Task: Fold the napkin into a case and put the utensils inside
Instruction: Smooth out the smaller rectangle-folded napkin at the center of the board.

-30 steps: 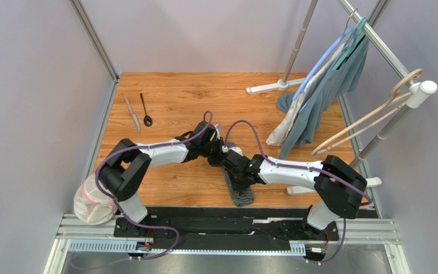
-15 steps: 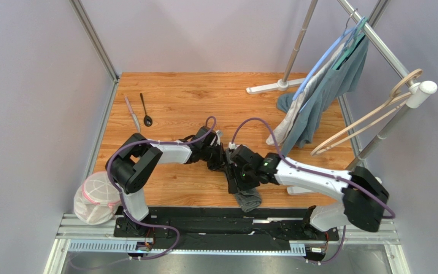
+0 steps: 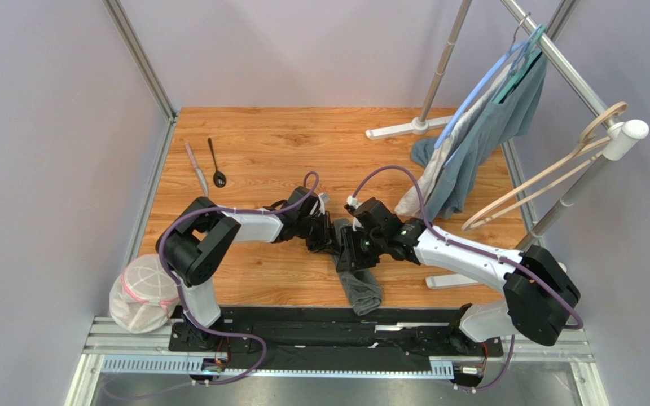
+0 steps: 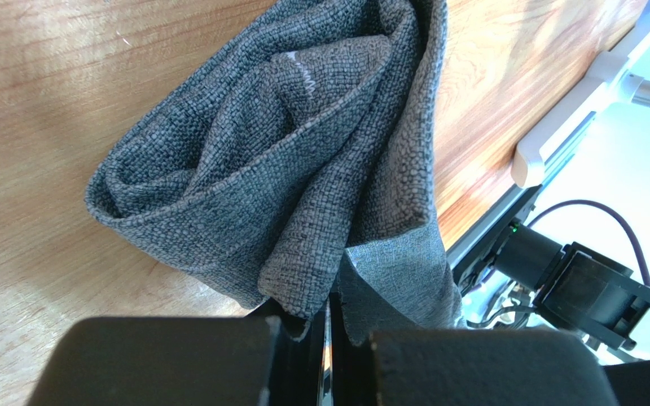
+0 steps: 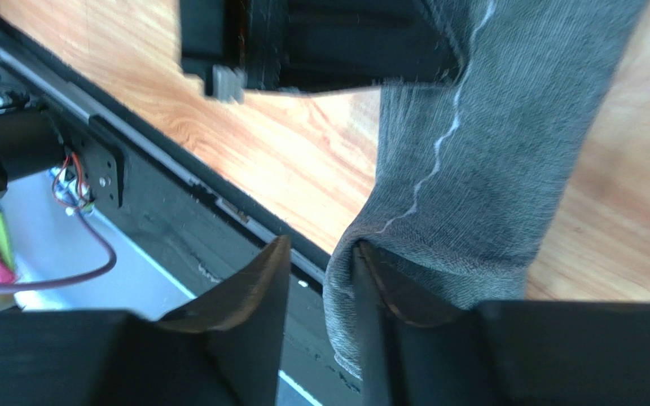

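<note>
The dark grey napkin point(image 3: 361, 286) lies bunched and long on the wooden table near its front edge. My left gripper point(image 4: 330, 315) is shut on a folded edge of the napkin point(image 4: 303, 169) at its far end. Just right of it, my right gripper point(image 5: 320, 254) is open. A fold of the napkin point(image 5: 489, 152) drapes over its right finger point(image 5: 388, 296) and hangs into the gap. Both grippers meet over the cloth in the top view, left gripper point(image 3: 327, 237) and right gripper point(image 3: 351, 254). The knife point(image 3: 194, 169) and black spoon point(image 3: 217, 162) lie side by side at the far left, away from both arms.
A clothes rack stands at the right with a teal-grey garment point(image 3: 481, 135) and wooden hangers point(image 3: 549, 178); its white feet point(image 3: 405, 128) rest on the table. A white mesh bag point(image 3: 140, 292) sits at the near left corner. The black rail point(image 3: 337, 326) runs along the front edge.
The right arm swung its elbow out to the right and its gripper shifted slightly farther along the napkin, jaws now apart. The left arm drew its elbow in, still holding the cloth.
</note>
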You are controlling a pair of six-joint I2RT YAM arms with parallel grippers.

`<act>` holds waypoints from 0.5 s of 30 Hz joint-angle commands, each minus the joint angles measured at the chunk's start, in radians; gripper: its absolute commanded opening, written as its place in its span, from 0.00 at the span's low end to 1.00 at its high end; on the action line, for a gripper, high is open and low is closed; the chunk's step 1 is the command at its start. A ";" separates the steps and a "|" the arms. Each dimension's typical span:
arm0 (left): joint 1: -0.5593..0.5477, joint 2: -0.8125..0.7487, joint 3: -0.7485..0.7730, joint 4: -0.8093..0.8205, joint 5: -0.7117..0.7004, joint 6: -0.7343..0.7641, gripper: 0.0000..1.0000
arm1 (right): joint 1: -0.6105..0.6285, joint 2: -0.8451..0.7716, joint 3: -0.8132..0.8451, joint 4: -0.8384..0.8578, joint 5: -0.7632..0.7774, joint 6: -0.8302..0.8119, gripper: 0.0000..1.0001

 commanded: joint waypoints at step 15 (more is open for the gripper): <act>0.018 0.025 -0.028 -0.040 -0.063 0.047 0.04 | -0.003 -0.226 -0.104 -0.160 0.048 0.026 0.42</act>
